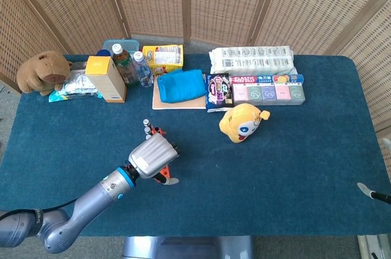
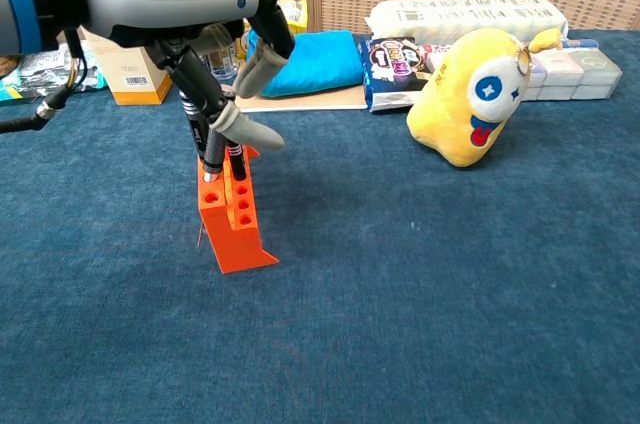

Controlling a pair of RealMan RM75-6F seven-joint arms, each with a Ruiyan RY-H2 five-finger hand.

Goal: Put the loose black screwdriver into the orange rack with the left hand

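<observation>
Left hand point(image 2: 190, 19) pinched the black screwdriver point(image 2: 205, 139) upright, tip just over the front hole of the orange rack point(image 2: 234, 216). Right hand point(image 1: 368, 191) barely visible at the table's edge, state unclear.

The left hand point(image 1: 149, 158) covers most of the orange rack point(image 1: 161, 175) from above. Only a tip of the right hand point(image 1: 371, 192) shows at the edge.

"plastic food wrap" on long box point(image 1: 267, 79); other labels, barcode on carton point(image 2: 125, 72) too small to read.

Black screwdriver point(image 2: 209, 149) stands upright over the orange rack point(image 2: 233, 216).
</observation>
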